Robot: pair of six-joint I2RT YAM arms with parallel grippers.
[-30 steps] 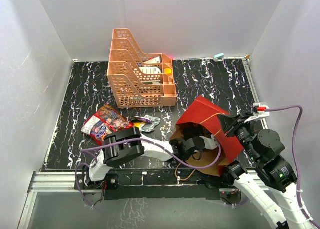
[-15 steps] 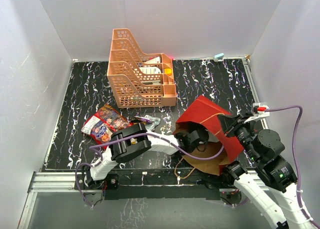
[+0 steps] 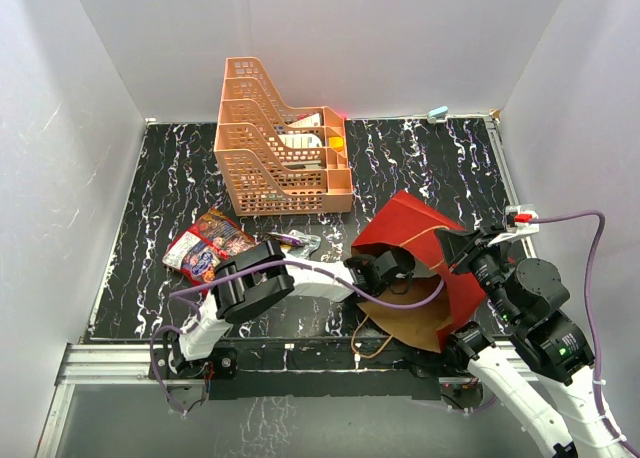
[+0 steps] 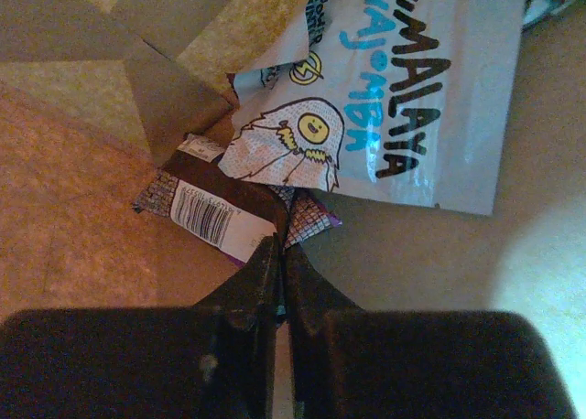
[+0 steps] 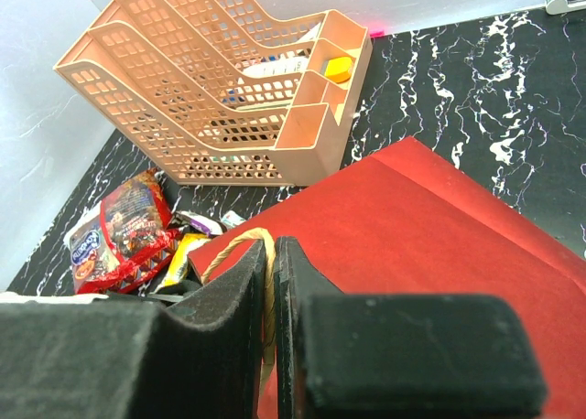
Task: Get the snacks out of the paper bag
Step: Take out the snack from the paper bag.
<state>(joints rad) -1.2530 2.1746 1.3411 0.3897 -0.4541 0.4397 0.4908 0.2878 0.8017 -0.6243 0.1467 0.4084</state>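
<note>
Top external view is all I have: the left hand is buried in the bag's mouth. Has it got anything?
Observer: Yes. The left wrist view shows the left hand shut on the edge of a purple packet with a barcode.
Reviewer: Anything else in there?
Observer: A silver packet with a cartoon yeti lies just behind it, on the bag lining.
Reviewer: And the right hand?
Observer: The right wrist view shows the right hand shut on the cord handle.
</note>
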